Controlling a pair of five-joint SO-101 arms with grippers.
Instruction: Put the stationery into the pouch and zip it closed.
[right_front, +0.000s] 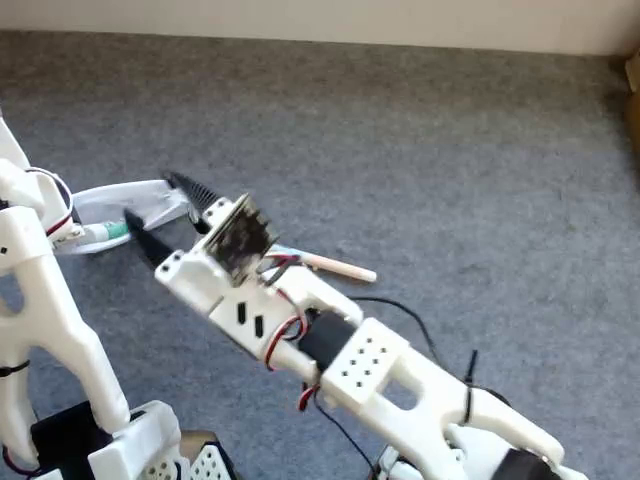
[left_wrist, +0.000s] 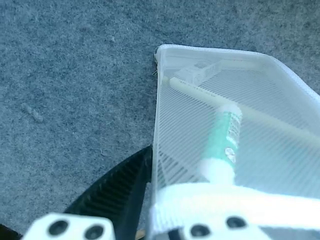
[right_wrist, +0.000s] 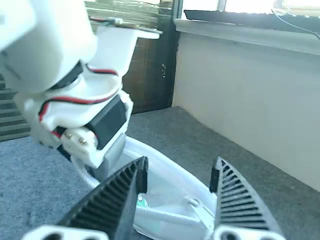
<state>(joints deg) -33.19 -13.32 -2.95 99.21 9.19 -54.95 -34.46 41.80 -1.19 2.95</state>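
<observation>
The pouch (right_front: 125, 200) lies near the desk's (right_front: 450, 150) left edge, and the left gripper (left_wrist: 150, 200) has its fingers clamped on one end. A green tube (left_wrist: 225, 135) sits inside. The right gripper's (right_wrist: 181, 162) fingers are spread wide, straddling the other end. A wooden pencil (right_front: 335, 265) lies just beside that arm. Bare desk stretches toward the far and right edges.

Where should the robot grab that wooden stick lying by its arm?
Probably the bare stretch of the wooden stick, from straight above, fingers across it. It lies flat, long and thin, with one end hidden under the right arm, so only that part is free. The open right gripper sits over by the pouch.
</observation>
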